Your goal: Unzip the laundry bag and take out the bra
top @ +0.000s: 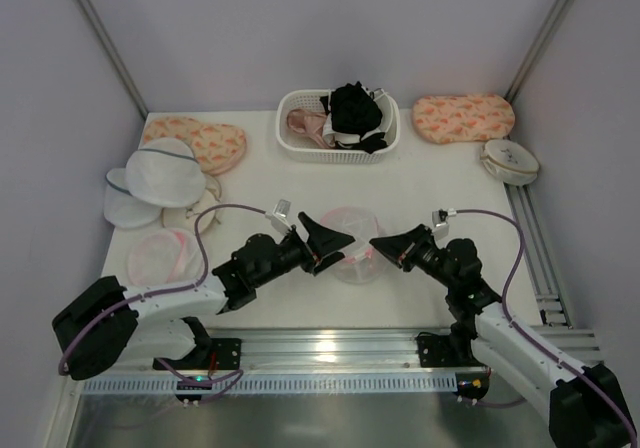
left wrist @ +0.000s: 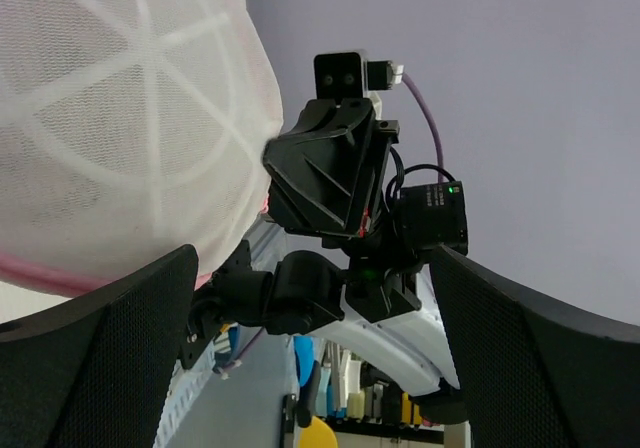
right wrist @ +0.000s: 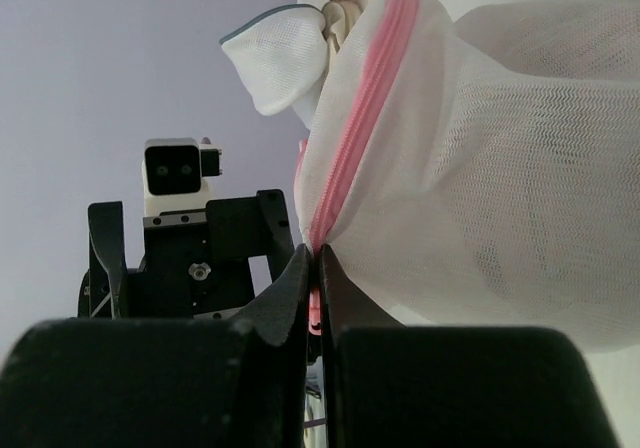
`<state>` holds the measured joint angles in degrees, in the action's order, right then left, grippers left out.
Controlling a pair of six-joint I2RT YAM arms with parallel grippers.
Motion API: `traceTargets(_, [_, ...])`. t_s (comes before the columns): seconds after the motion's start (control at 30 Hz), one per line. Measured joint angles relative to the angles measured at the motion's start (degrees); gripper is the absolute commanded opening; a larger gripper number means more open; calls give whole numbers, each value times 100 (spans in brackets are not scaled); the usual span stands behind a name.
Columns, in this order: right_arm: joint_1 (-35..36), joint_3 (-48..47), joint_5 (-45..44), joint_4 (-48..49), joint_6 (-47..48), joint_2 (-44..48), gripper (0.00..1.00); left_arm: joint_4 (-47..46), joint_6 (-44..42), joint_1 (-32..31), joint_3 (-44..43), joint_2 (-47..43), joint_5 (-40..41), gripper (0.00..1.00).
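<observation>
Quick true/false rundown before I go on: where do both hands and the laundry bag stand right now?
1. The right hand is shut on the pink zip rim of the laundry bag. True.
2. The left hand is clamped on the bag. False: its fingers stand wide apart, and the bag is off to one side of them.
3. A black garment lies in the white basket. True.
4. The laundry bag sits in that basket. False: it is between the two hands, well short of the basket.
</observation>
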<state>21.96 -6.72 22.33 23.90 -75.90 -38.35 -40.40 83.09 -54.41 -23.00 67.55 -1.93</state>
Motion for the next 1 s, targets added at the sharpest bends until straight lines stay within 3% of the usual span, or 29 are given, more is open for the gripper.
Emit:
traceTargets(0.13, [210,0,-286,308,-17,-236,4,570,192,-33,-173,-7,-79,99])
traceTargets(0.47, [236,0,-767,654,52,-481,4,2041,240,-247,-192,-1008,72,100])
traceTargets(1.0, [1010,378,-1014,1506,-129,-640,4,955,656,-258,184,-37,713,99])
